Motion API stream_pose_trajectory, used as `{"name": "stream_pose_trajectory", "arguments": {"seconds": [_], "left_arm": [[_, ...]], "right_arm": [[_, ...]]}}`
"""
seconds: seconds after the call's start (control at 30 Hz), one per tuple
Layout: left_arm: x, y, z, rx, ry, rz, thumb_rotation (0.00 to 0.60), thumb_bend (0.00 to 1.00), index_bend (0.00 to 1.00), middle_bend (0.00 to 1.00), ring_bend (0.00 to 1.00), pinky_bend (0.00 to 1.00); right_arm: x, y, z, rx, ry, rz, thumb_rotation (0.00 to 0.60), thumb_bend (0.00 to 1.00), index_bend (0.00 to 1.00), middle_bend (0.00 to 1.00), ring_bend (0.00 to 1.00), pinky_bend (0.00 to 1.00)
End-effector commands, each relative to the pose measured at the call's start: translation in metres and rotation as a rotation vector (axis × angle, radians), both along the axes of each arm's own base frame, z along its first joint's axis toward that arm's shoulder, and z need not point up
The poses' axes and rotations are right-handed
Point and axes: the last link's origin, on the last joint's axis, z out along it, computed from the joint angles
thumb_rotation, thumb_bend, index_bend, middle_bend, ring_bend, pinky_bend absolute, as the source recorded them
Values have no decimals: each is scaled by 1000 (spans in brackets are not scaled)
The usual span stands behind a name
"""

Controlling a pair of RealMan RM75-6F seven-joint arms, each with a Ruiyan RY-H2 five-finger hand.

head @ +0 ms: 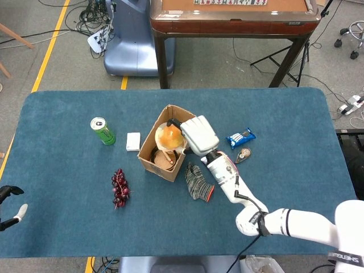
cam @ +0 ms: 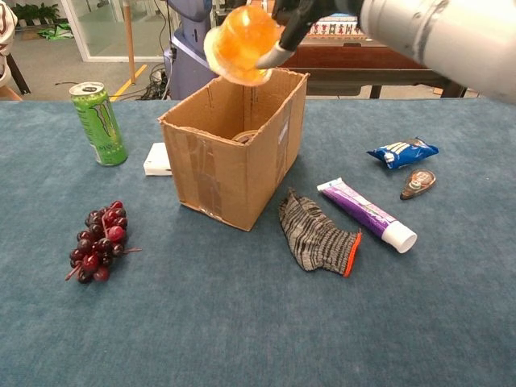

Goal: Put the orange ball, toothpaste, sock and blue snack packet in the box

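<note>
My right hand (head: 199, 134) grips the orange ball (head: 169, 136) and holds it above the open cardboard box (head: 149, 161); the chest view shows the ball (cam: 241, 34) just over the box's (cam: 234, 165) top rim, the hand (cam: 302, 16) at the frame's top edge. The grey sock (head: 197, 181) (cam: 315, 235) lies right of the box. Beside it lies the purple-and-white toothpaste (cam: 367, 215), hidden under my arm in the head view. The blue snack packet (head: 240, 137) (cam: 401, 152) lies farther right. My left hand (head: 10, 205) sits at the table's near left edge, holding nothing, its fingers apart.
A green can (head: 103, 131) (cam: 97, 123), a small white box (head: 133, 141) (cam: 157, 160) and a bunch of dark red grapes (head: 120, 187) (cam: 100, 249) lie left of the cardboard box. A small brown item (head: 243, 154) (cam: 417, 184) lies near the snack packet. Items sit inside the box.
</note>
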Motion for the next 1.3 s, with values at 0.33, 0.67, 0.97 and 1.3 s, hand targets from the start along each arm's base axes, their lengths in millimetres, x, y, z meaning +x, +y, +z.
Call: {"name": "stream_pose_trajectory", "arguments": {"seconds": [0.33, 0.67, 0.97, 1.3], "left_arm": [[1, -2, 0, -4, 2, -3, 600, 262, 443, 460, 416, 607], [0, -1, -1, -8, 12, 5, 600, 261, 443, 460, 416, 607], [-2, 0, -3, -8, 24, 14, 600, 262, 443, 460, 416, 607], [-5, 4, -8, -21, 39, 30, 600, 262, 443, 460, 416, 607]], "right_arm": [[16, 4, -33, 34, 31, 18, 600, 0, 283, 1000, 1000, 1000], [-12, 10, -5, 34, 44, -2, 600, 0, 211, 1000, 1000, 1000], [-51, 34, 38, -6, 102, 47, 600, 0, 267, 1000, 1000, 1000], [-96, 60, 58, -43, 274, 161, 600, 0, 375, 1000, 1000, 1000]]}}
